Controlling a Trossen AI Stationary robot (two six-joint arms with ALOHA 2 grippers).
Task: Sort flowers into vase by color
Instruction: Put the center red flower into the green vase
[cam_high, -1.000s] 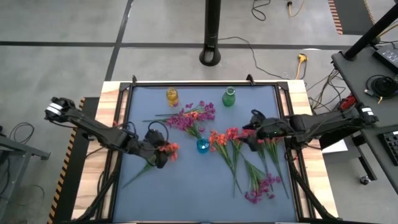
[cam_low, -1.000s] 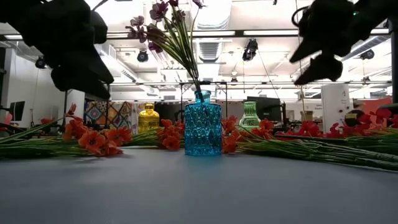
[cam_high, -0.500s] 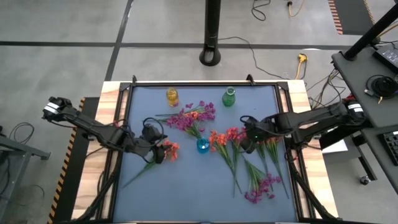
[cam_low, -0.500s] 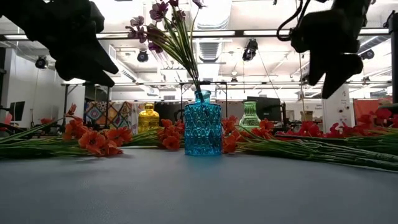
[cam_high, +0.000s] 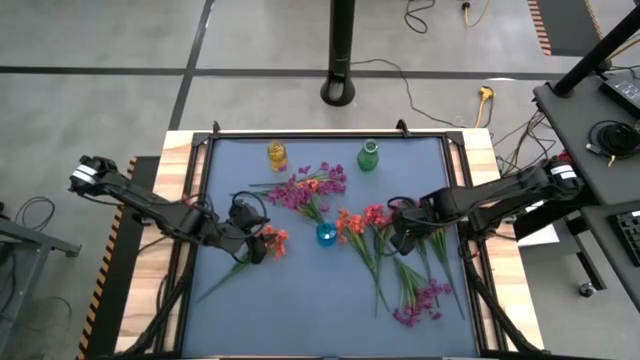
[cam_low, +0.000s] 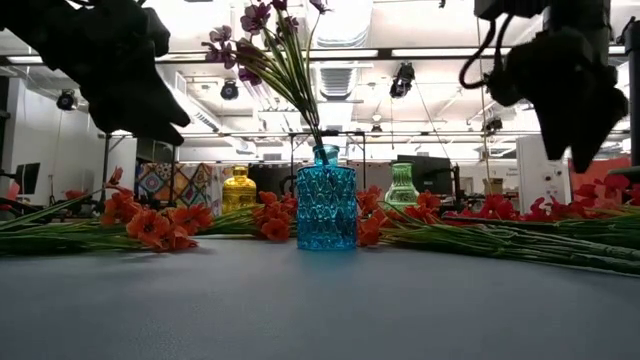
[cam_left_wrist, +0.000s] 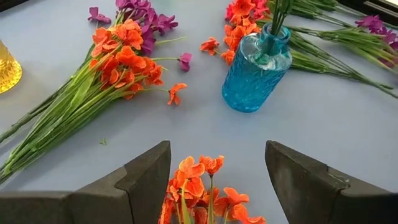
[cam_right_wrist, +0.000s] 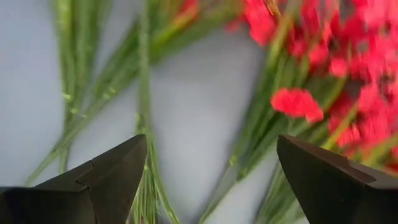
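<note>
I see the blue-grey table (cam_high: 300, 310) with flowers scattered across it. Largest heap: red sprigs (cam_high: 375, 215) and green stems at about 3 o'clock from the blue vase (cam_high: 326, 234), a magenta cluster (cam_high: 420, 300) toward 5 o'clock. A purple and orange bunch (cam_high: 305, 188) lies at 11 o'clock of that vase, which already holds purple sprigs (cam_low: 262, 30). Yellow vase (cam_high: 277, 155) and green vase (cam_high: 369, 156) stand at the far edge. Left gripper (cam_high: 256, 243), at 9 o'clock of the blue vase, fingers spread over an orange sprig (cam_left_wrist: 202, 196) lying on the table. Right gripper (cam_high: 398, 240) hangs over the red stems, fingers spread wide, holding nothing.
</note>
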